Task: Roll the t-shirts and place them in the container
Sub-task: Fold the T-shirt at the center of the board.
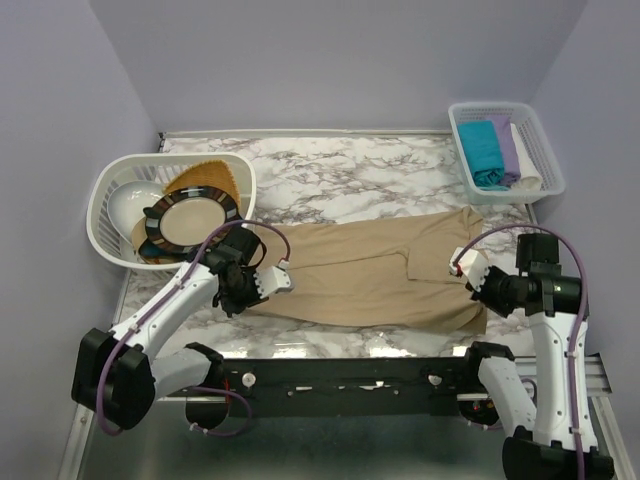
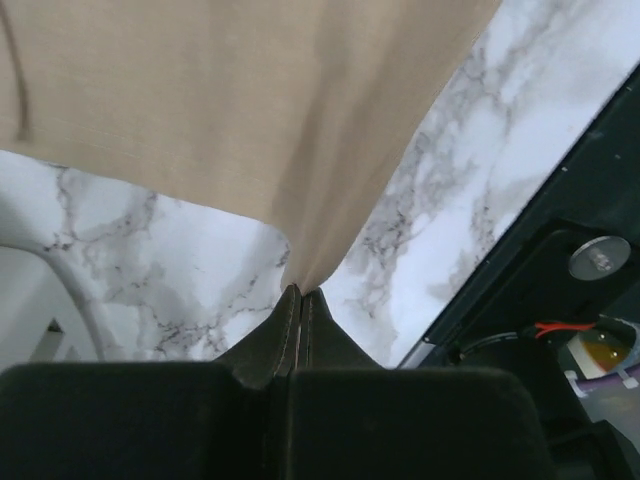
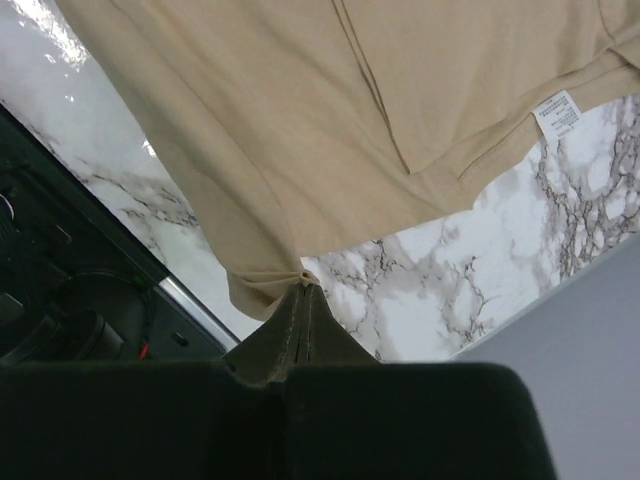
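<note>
A large beige t-shirt point(image 1: 370, 270) lies folded lengthwise across the marble table. My left gripper point(image 1: 243, 290) is shut on its near left corner; in the left wrist view the cloth point(image 2: 250, 110) rises from the closed fingertips point(image 2: 301, 292). My right gripper point(image 1: 482, 290) is shut on the shirt's near right corner; in the right wrist view the bunched cloth point(image 3: 300, 150) meets the closed fingertips point(image 3: 305, 288). A white label point(image 3: 557, 110) shows on the shirt. Teal point(image 1: 482, 150), lilac point(image 1: 506, 145) and white point(image 1: 527, 160) rolled shirts lie in a basket at the back right.
A white mesh basket point(image 1: 545, 150) holds the rolled shirts. A white oval basket point(image 1: 115, 190) at the back left holds a patterned plate point(image 1: 193, 218), a golden woven piece point(image 1: 205, 178) and a white bowl point(image 1: 132, 205). The black rail point(image 1: 350, 375) runs along the near table edge.
</note>
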Available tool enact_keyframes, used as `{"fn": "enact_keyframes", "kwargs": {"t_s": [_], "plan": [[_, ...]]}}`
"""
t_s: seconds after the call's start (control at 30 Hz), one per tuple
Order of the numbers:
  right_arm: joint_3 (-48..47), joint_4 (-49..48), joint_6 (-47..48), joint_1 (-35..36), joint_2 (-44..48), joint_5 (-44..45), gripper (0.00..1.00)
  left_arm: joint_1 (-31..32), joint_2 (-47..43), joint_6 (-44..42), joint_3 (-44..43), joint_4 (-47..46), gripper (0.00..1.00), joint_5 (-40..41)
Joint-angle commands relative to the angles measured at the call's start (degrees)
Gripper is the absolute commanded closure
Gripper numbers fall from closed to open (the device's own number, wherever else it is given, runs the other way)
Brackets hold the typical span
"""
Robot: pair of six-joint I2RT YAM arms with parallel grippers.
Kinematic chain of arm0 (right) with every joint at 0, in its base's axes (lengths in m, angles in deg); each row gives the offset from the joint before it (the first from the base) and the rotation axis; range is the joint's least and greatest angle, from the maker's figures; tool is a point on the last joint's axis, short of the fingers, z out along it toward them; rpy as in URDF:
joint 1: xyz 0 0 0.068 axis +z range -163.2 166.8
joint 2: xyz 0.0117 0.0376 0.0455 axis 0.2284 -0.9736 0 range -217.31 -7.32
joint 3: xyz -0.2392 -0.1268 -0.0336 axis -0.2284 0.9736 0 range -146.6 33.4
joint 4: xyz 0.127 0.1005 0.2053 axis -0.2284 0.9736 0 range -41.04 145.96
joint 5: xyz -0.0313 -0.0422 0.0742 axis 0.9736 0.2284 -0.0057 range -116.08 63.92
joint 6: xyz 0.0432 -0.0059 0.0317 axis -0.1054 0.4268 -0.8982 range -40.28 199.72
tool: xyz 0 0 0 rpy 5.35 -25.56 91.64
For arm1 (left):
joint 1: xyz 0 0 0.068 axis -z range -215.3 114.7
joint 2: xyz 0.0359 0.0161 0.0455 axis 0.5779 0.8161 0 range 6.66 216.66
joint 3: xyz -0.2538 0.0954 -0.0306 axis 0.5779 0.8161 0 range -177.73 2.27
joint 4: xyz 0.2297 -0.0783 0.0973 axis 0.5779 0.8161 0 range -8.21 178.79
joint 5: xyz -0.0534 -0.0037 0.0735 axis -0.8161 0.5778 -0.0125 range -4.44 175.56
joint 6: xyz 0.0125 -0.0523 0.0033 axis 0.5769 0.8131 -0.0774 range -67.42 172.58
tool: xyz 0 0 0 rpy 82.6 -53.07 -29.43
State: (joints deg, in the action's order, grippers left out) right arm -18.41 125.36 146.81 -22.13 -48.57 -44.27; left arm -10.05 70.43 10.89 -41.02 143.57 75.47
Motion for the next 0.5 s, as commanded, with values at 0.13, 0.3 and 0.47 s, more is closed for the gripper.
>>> {"fn": "enact_keyframes", "kwargs": {"t_s": [0.13,0.3,0.47], "plan": [[-4.0,-7.1,-4.7,0.3,-9.6,-1.9,1.0,0.1,5.8,2.6,-3.8,-12.0,1.0,6.8],[-6.3,-10.5,-6.2,0.4,-15.8,-2.0,1.0,0.1,8.9,2.9,-4.3,-15.8,1.0,9.0],[-8.2,-14.3,-6.8,0.4,-21.3,-1.6,1.0,0.1,12.1,4.4,-5.5,-18.7,1.0,9.6]]}}
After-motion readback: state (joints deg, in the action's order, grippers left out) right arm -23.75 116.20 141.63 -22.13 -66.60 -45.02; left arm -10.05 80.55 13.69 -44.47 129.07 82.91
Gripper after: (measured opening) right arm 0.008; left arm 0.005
